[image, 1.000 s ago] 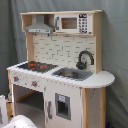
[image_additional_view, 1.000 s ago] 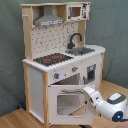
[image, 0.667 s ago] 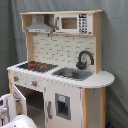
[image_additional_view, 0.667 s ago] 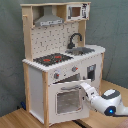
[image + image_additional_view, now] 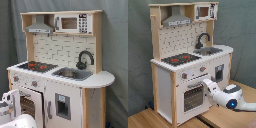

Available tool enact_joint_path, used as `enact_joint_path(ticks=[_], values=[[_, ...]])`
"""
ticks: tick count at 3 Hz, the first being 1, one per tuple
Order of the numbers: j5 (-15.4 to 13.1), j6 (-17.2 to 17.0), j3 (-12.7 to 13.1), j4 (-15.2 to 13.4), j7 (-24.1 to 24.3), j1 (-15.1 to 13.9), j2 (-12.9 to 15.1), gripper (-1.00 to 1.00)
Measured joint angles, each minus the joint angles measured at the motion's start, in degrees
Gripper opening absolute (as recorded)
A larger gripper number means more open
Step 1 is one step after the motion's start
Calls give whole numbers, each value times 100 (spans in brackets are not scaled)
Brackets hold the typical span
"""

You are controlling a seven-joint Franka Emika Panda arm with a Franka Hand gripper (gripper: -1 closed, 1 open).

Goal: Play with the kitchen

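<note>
The toy kitchen (image 5: 190, 60) is seen upright on a wooden floor (image 5: 143, 119) in the second exterior view, in front of a grey curtain (image 5: 116, 45). The arm's end effector (image 5: 206, 83) is brought up to the front of the kitchen, at the windowed oven door (image 5: 192, 96), just below the knobs (image 5: 184, 76); contact with the door handle appears likely but cannot be confirmed. Whether the end effector is wide or narrow cannot be told. The oven door is judged to be shut, so the play is taken to be at a late stage: a push to close the door seems just done, and the faucet (image 5: 85, 59), sink (image 5: 72, 73), stovetop (image 5: 35, 65) and microwave (image 5: 74, 23) above appear untouched. No brand, label or readable writing is made out anywhere on the kitchen.
</note>
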Motion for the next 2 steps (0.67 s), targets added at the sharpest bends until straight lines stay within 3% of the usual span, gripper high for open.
enact_joint_path(ticks=[1,2], values=[[-2,479,3,108,-41,-336,0,100],[-2,532,-246,-205,-256,92,1,100]])
